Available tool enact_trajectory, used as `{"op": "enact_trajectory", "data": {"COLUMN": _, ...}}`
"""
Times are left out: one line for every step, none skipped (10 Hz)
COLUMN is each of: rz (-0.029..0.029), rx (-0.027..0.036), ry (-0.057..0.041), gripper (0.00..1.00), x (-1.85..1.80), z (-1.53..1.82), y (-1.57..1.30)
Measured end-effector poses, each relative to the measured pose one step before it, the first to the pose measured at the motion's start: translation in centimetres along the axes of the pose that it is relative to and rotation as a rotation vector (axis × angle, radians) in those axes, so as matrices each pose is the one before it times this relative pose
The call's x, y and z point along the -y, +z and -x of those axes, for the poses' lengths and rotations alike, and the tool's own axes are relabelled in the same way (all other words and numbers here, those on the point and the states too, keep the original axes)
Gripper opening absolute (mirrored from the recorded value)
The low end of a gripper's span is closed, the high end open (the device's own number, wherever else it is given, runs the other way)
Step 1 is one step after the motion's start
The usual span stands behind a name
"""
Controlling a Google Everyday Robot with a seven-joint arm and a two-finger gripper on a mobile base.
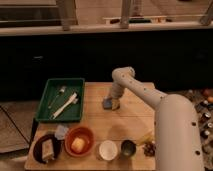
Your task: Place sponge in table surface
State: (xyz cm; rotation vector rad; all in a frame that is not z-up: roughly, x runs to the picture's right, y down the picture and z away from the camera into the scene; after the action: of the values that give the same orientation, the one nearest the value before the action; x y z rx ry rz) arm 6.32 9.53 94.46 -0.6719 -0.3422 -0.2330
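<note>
While tool [113, 97] hangs over table [131, 125], sponge [110, 105] right beneath it

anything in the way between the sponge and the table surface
Nothing visible. The gripper is right at the sponge, low over a bare patch of the table. The green tray lies off to the side, the orange bowl toward the front edge.

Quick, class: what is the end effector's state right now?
End effector: down at the sponge on the wooden table; open or closed cannot be told.
</note>
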Motion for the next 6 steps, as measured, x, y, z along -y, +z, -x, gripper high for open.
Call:
{"op": "enact_trajectory", "data": {"rz": -0.01007, "rx": -0.00188, "ry": -0.02488, "gripper": 0.0, "x": 0.013, "z": -0.09, "y": -0.958}}
{"op": "enact_trajectory", "data": {"rz": -0.0146, "rx": -0.00219, "ry": -0.04991, "gripper": 0.0, "x": 0.288, "z": 0.298, "y": -1.724}}
{"op": "enact_trajectory", "data": {"rz": -0.00927, "rx": -0.00301, "ry": -0.06211, "gripper": 0.0, "x": 0.24, "z": 0.42, "y": -2.303}}
{"op": "enact_trajectory", "data": {"rz": -0.0075, "rx": -0.0036, "ry": -0.04456, "gripper": 0.0, "x": 0.062, "z": 0.022, "y": -1.729}}
{"op": "enact_trajectory", "data": {"rz": -0.00676, "rx": -0.00251, "ry": -0.08148, "gripper": 0.0, "x": 0.032, "z": 0.19, "y": -2.095}}
{"op": "enact_trajectory", "data": {"rz": -0.01013, "rx": -0.00178, "ry": -0.09429, "gripper": 0.0, "x": 0.275, "z": 0.471, "y": -1.87}}
